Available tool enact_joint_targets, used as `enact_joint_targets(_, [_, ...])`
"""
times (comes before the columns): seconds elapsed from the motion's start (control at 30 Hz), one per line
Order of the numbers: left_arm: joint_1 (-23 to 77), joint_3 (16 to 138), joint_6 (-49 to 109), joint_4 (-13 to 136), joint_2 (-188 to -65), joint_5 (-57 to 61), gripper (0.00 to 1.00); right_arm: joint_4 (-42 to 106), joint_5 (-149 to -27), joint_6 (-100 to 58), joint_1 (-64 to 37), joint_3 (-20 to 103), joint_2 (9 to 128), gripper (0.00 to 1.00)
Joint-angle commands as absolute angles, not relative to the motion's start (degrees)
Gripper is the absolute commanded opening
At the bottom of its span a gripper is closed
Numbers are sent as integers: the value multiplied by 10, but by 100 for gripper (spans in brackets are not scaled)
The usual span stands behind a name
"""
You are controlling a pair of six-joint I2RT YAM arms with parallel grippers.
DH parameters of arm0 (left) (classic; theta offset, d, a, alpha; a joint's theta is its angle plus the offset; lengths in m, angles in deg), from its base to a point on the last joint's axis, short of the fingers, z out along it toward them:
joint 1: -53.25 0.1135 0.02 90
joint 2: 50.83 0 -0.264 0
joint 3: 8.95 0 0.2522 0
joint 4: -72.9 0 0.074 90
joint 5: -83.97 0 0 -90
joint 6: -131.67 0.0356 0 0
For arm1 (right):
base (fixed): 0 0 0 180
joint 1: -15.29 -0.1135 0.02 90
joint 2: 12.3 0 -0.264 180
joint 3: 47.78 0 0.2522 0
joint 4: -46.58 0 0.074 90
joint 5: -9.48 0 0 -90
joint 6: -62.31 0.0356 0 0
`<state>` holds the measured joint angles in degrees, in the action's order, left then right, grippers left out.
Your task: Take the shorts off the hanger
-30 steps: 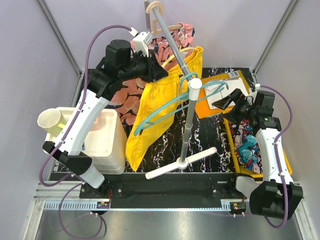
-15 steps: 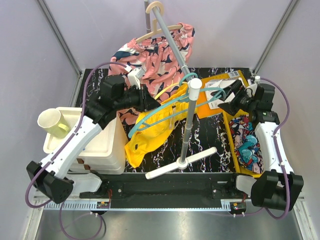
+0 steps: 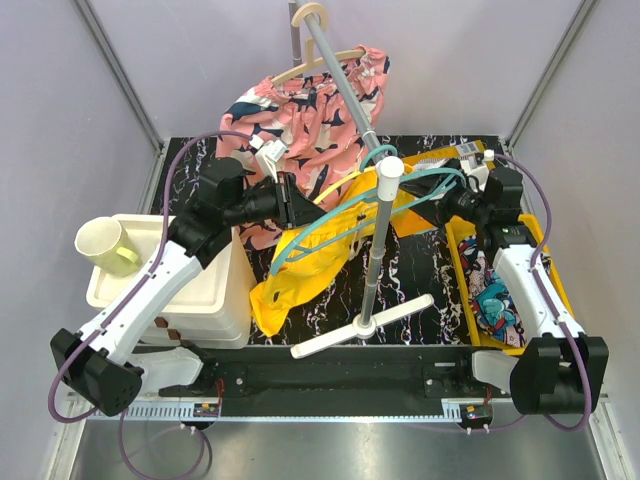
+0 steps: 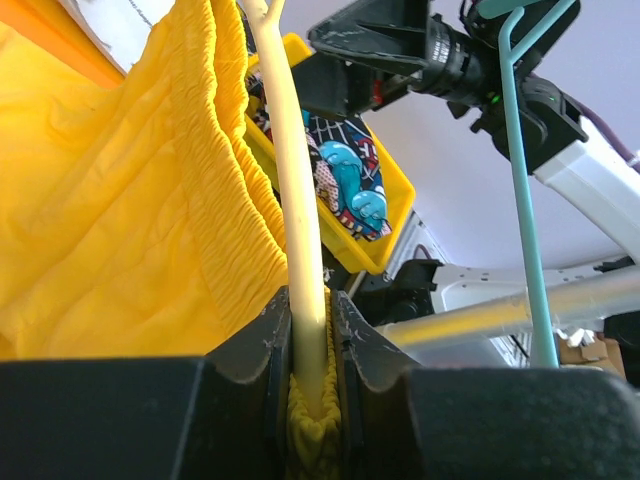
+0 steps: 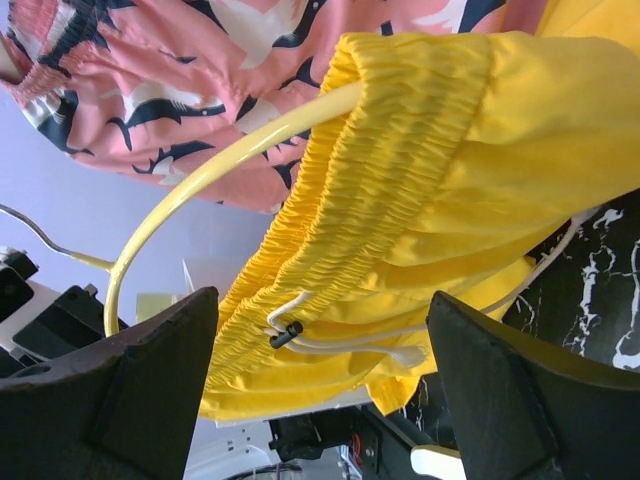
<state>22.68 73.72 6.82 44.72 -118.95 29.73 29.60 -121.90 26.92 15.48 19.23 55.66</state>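
Your left gripper (image 4: 308, 330) is clenching the yellow hanger (image 4: 295, 180), and a fold of elastic waistband is sitting pinched between its fingers just under the rod. That waistband belongs to the yellow shorts (image 3: 310, 265), which are hanging off the hanger in the middle of the scene. They are draping down from the left gripper towards the table (image 3: 420, 280), to the left of the rack (image 3: 375, 260). From the right wrist view, the gathered waistband is wrapping over the curved yellow rod, with a white drawcord dangling below it.

Your right gripper (image 3: 442, 205) is standing released, with its fingers (image 5: 130, 400) spread wide on either side of that waistband and gripping nothing. It is hovering just to the right of the rack's post.

A teal hanger (image 3: 330, 225) is lying across the yellow fabric and reaching up beside the post. Behind it, pink patterned shorts (image 3: 300, 120) are hanging on a wooden hanger (image 3: 320, 58) at the top of the rail. The comic-print shorts (image 3: 495, 295) are lying in the yellow bin (image 3: 556, 285) on the right side of the table, well apart from the rack. On the left, a cup (image 3: 105, 245) is resting on a white container (image 3: 215, 290).
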Motion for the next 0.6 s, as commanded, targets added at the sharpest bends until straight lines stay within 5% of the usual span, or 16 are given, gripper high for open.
enact_joint_targets(0.0, [228, 741, 48, 531, -1166, 358, 0, 350, -1201, 291, 133, 182, 563, 90])
enact_joint_targets(0.17, [228, 731, 48, 535, -1157, 368, 0, 351, -1187, 293, 126, 183, 580, 79])
enact_joint_targets(0.57, [228, 738, 99, 489, -1178, 347, 0, 437, -1203, 469, 127, 146, 536, 76])
